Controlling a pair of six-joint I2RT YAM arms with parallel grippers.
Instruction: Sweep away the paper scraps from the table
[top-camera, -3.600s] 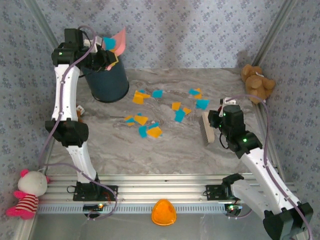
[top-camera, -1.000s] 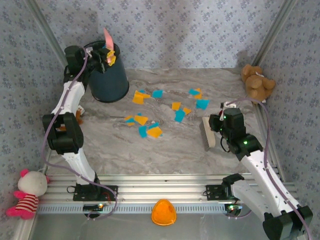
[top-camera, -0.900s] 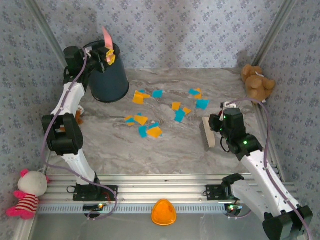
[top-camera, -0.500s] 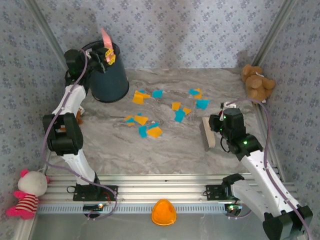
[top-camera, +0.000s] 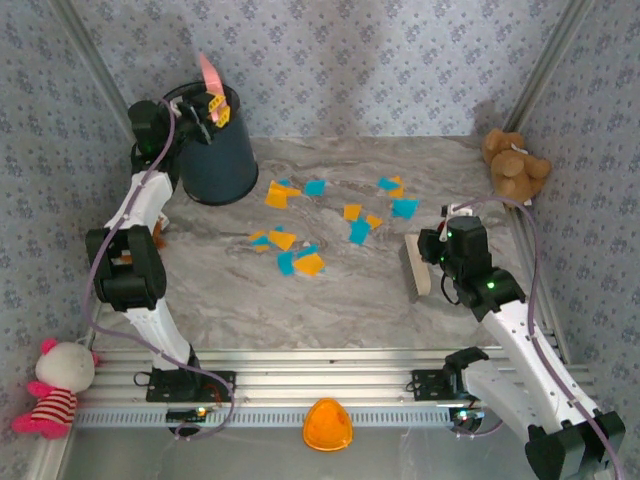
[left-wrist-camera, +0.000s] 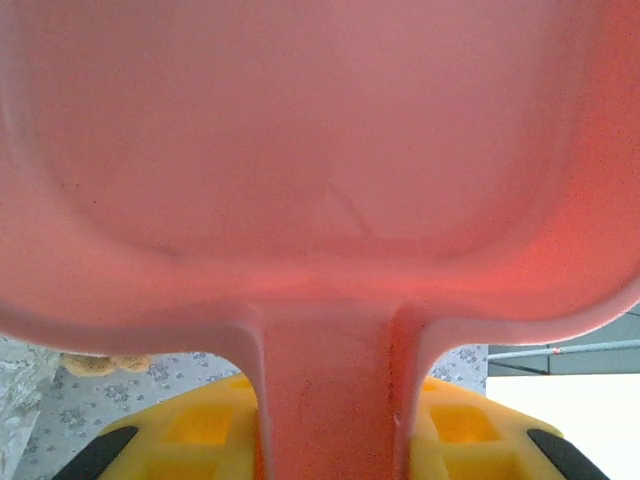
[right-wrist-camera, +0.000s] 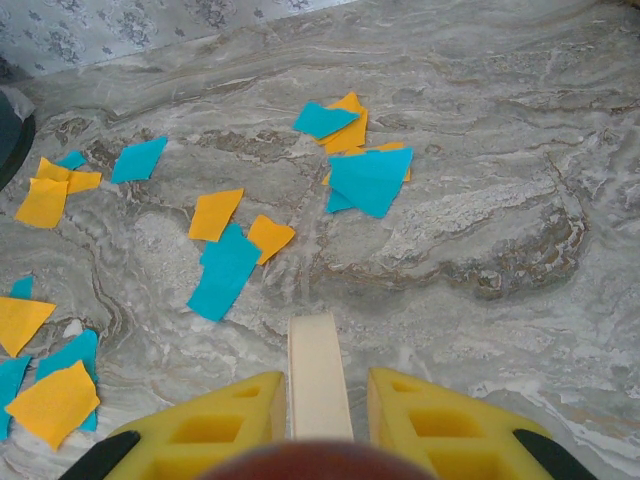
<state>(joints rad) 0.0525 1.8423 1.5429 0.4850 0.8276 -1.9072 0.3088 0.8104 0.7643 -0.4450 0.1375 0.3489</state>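
Several orange and cyan paper scraps (top-camera: 309, 264) lie scattered across the middle of the marble table (top-camera: 340, 310). They spread ahead and to the left in the right wrist view, the paper scraps (right-wrist-camera: 370, 180) flat on the table (right-wrist-camera: 500, 290). My left gripper (top-camera: 212, 108) is shut on the handle of the pink dustpan (top-camera: 209, 72), which is held on edge above the dark bin (top-camera: 215, 155). Close up, the dustpan (left-wrist-camera: 320, 150) looks bare, its handle between my left gripper (left-wrist-camera: 330, 425). My right gripper (top-camera: 428, 255) is shut on a cream brush (top-camera: 413, 262); the brush (right-wrist-camera: 318, 375) stands right of the scraps, in my right gripper (right-wrist-camera: 320, 410).
A brown teddy bear (top-camera: 515, 165) sits at the table's far right edge. A pink and white plush (top-camera: 55, 385) lies off the table at the near left. An orange dome (top-camera: 327, 425) rests in front of the ribbed rail (top-camera: 320, 372).
The left arm has turned the dustpan and is still raised. Over the last second the dustpan shifted slightly left above the bin. The right arm and brush have hardly moved.
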